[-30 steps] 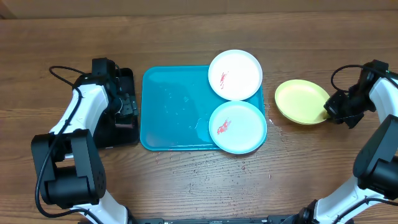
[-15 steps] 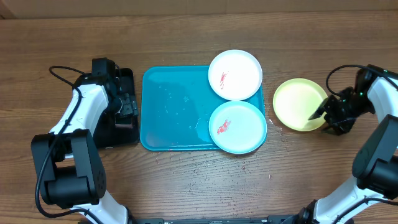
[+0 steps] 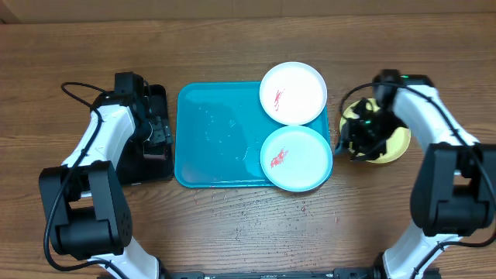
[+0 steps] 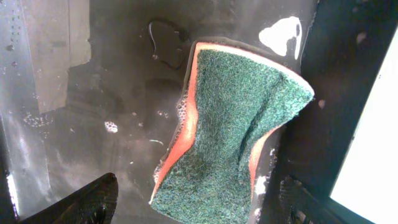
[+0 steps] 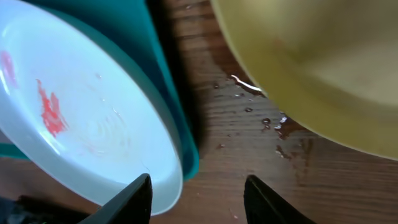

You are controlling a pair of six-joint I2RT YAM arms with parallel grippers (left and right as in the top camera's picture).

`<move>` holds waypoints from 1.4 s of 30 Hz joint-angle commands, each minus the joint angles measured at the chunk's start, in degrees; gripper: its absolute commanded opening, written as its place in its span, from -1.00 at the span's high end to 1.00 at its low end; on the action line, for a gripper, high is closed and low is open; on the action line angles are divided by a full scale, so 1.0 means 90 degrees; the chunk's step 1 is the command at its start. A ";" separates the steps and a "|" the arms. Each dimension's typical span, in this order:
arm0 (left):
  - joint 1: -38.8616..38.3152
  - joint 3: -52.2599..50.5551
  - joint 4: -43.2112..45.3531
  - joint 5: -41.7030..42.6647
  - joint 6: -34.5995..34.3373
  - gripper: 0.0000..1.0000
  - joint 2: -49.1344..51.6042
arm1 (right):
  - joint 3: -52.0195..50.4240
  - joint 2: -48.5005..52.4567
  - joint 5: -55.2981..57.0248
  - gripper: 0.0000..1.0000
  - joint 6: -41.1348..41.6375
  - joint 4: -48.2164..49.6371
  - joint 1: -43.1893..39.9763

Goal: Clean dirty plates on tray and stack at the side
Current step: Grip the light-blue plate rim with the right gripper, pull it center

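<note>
Wooden table (image 3: 232, 232), right gripper (image 5: 198, 196) spread empty at three o'clock between tray (image 3: 209, 132) and yellow plate (image 5: 323, 62), left gripper (image 4: 198, 202) parted, empty, over sponge (image 4: 236, 137) at nine.

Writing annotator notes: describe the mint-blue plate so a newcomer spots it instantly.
Find the turquoise tray in the middle of the table; two plates sit over its right edge. The mint-blue plate is the one at the tray's near right corner. Its blue tint separates it from the white plate behind it and the yellow plate off the tray.
</note>
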 commanded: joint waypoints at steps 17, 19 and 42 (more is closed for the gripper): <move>-0.0005 0.0107 -0.0029 0.0075 -0.0019 -0.67 -0.0109 | -0.0590 -0.0226 0.0937 0.84 0.0797 0.1071 0.0850; -0.0005 0.0107 -0.0029 0.0075 -0.0019 -0.67 -0.0109 | -0.0590 -0.0226 0.0913 0.93 0.0797 0.1073 0.0850; -0.0005 0.0095 -0.0100 0.0075 -0.0019 -0.68 -0.0109 | 0.0289 -0.0255 0.0920 0.92 0.0721 0.2317 0.2132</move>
